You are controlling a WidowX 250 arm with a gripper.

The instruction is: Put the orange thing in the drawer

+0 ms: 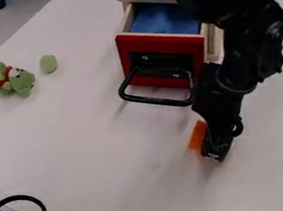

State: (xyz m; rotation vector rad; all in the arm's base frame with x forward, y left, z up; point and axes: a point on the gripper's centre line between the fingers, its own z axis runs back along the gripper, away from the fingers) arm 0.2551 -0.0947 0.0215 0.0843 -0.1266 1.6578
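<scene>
You have the orange thing (198,136) at the view-left side of the hand (217,151), its long axis slanting roughly along it, near the handle (160,99) of the open drawer (160,42); whether the hand grips it, you cannot tell.

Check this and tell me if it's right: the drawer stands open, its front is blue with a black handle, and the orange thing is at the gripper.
One thing is wrong: in the camera view, the front of the drawer is red, not blue. It does stand open with a black handle, and the orange thing is at the gripper.
</scene>
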